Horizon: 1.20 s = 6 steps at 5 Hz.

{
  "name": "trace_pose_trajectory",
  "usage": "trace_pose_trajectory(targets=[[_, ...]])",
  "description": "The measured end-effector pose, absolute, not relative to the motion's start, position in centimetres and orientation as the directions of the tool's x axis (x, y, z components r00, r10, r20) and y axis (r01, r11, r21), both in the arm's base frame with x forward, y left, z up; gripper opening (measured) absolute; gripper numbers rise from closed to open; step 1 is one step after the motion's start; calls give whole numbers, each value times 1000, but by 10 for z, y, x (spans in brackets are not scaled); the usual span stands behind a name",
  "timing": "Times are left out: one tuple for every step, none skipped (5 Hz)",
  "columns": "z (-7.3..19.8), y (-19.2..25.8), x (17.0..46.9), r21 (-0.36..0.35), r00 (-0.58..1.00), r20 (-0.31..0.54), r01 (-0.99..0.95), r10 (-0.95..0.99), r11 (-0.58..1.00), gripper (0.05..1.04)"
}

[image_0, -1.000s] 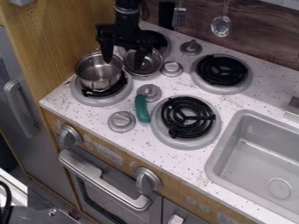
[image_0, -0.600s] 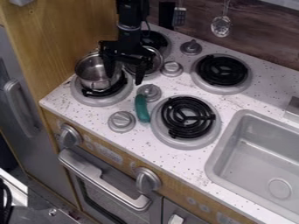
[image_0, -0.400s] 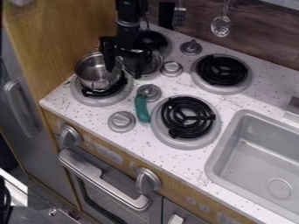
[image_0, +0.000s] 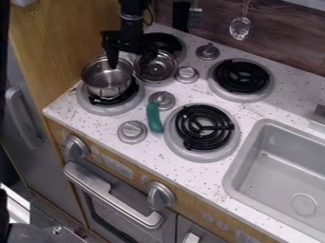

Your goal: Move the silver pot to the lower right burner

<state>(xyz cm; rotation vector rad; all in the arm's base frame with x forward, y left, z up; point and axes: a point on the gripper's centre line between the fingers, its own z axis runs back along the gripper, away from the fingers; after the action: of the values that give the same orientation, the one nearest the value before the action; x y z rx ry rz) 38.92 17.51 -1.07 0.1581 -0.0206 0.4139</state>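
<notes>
The black gripper (image_0: 130, 63) hangs at the upper left over the back side of the silver pot, its two fingers apart. One finger overlaps the pot's opening in the view and the other is over the second metal vessel; contact cannot be made out. The silver pot (image_0: 108, 88) stands upright on the lower left burner (image_0: 96, 107). Toward the middle of the counter, the lower right burner (image_0: 202, 154) shows its bare black coil.
A shallow metal pan or lid (image_0: 156, 71) lies right of the pot. A green curved object (image_0: 154, 117) touches or nearly touches the lower right burner's left side. Knobs (image_0: 132, 132) stand between burners; the sink (image_0: 260, 163) is at right.
The gripper went down and to the right, then came back up and left, with its fingers now higher over the pot. The pot and the green object have kept their places.
</notes>
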Motion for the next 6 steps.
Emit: trace_pose_trajectory(targets=[[-33, 186, 385, 150, 902, -1, -426, 431, 892, 998], [-39, 186, 383, 127, 888, -30, -452, 459, 883, 950], [-44, 181, 382, 100, 879, -36, -471, 476, 877, 669], [-53, 176, 375, 100, 883, -54, -461, 467, 882, 370], [-47, 170, 371, 101, 895, -45, -438, 444, 893, 159], [-24, 158, 367, 95, 915, 17, -403, 404, 910, 74]])
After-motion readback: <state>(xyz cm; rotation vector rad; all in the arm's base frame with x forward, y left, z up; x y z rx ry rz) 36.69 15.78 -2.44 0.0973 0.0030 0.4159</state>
